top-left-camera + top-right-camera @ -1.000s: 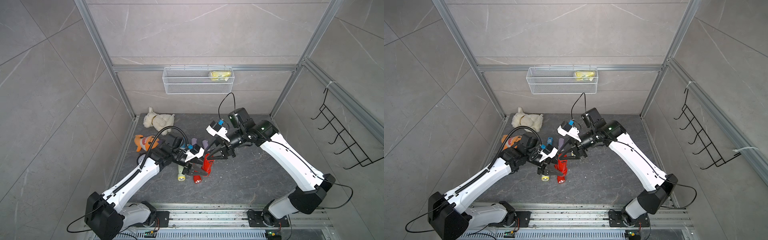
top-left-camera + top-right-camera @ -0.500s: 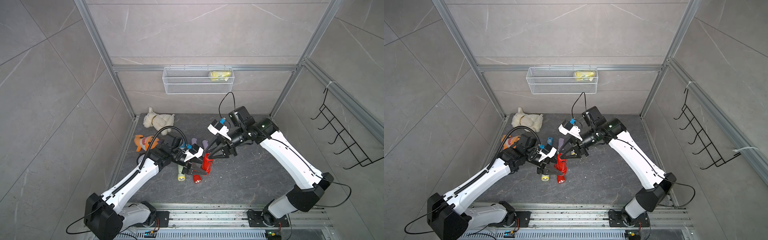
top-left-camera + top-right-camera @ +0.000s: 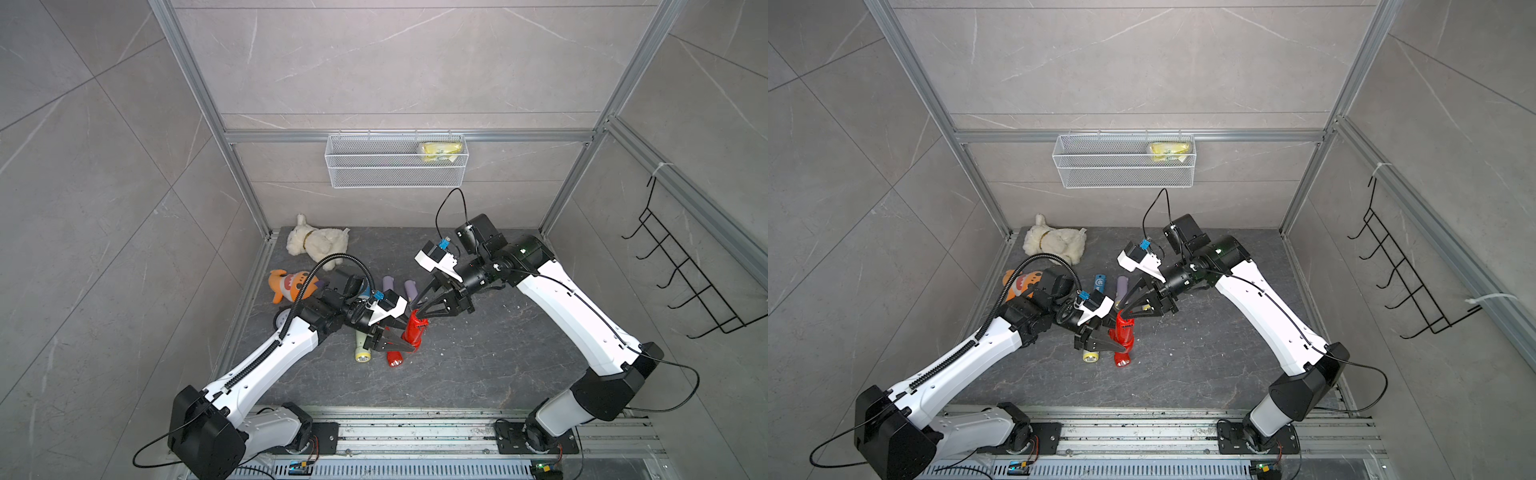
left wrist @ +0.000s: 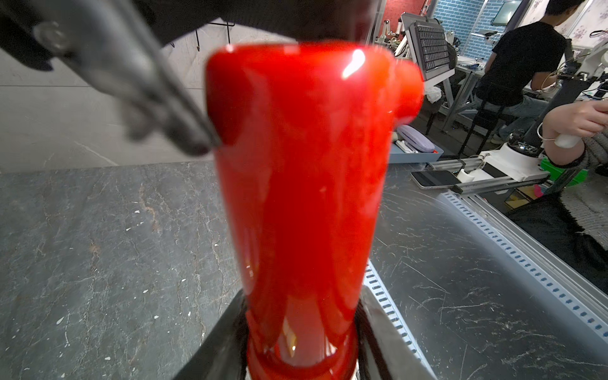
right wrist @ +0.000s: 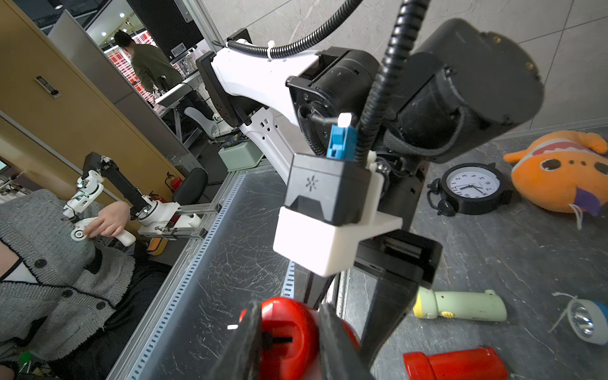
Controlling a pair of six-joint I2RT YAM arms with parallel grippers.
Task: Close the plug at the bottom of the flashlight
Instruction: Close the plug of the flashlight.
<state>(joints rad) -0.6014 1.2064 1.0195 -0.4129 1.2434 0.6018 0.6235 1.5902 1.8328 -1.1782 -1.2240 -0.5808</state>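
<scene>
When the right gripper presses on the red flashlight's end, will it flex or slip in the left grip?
Likely stiff: the held red flashlight looks like hard moulded plastic. Its glossy, tapering body could slide or pivot, since the left gripper clamps it only near its lower end.

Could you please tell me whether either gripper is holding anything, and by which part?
The left gripper clamps the raised red flashlight by its narrow lower body. The right gripper straddles its tail end; whether it grips cannot be told.
</scene>
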